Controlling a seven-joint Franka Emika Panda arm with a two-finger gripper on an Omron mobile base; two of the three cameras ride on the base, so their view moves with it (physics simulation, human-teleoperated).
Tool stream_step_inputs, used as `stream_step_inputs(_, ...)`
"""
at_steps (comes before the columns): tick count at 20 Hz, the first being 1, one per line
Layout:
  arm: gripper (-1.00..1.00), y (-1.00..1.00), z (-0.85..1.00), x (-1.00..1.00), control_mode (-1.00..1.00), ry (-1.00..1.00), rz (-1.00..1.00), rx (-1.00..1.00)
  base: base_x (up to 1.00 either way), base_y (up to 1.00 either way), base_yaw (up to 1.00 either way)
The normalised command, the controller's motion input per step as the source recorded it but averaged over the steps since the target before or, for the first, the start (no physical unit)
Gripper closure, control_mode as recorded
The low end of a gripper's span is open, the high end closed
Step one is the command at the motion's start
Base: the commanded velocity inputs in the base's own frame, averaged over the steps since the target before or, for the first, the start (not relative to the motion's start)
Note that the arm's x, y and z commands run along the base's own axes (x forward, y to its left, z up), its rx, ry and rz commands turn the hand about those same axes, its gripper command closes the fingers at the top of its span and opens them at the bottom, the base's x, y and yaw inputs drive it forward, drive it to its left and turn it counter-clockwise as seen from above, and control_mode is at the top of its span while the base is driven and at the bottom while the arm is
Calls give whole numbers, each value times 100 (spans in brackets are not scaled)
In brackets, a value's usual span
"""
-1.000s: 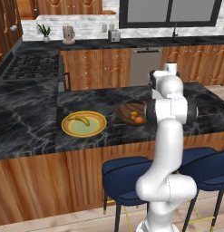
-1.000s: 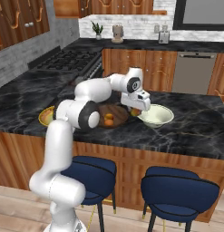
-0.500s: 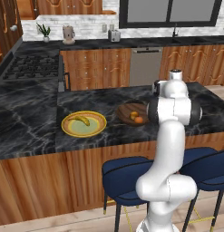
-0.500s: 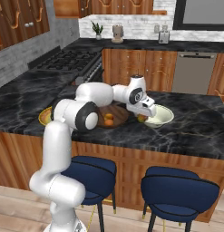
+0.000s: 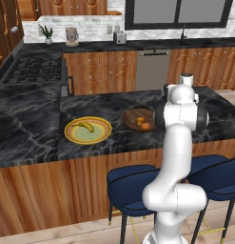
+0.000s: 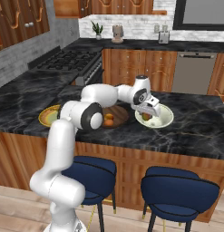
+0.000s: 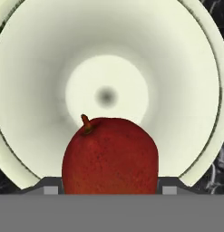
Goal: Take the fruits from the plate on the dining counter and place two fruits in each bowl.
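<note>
My gripper (image 7: 109, 190) is shut on the reddish apple (image 7: 111, 156), which hangs just above the inside of the pale cream bowl (image 7: 109, 45). In the right base view the gripper (image 6: 148, 112) hovers low over that bowl (image 6: 165, 121) on the dining counter (image 6: 195, 131). The dark wooden bowl (image 5: 133, 116) holds two orange round fruits (image 5: 143, 124), also seen from the right (image 6: 108, 120). A yellow banana (image 5: 85, 126) lies on the yellow-rimmed plate (image 5: 71, 138), left of the wooden bowl. From the right, my arm hides part of the plate (image 6: 46, 117).
Two blue stools (image 6: 177, 195) stand under the counter's near edge. A gas stove (image 5: 35, 71) sits on the wall counter at the back left, with a plant (image 5: 45, 33) and small appliances behind. Bare marble lies right of the cream bowl (image 6: 199, 118).
My hand has come down a little over the cream bowl with the apple still in it. The other fruits, bowls and plate have not moved.
</note>
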Motion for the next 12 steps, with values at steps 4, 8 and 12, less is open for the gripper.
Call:
stream_step_inputs(4,100,0,-12,28,-100,0,0,0,0,0,0)
stream_step_inputs(8,-100,0,-29,0,-100,0,0,0,0,0,0)
stream_step_inputs(12,-100,0,-2,0,-100,0,0,0,0,0,0)
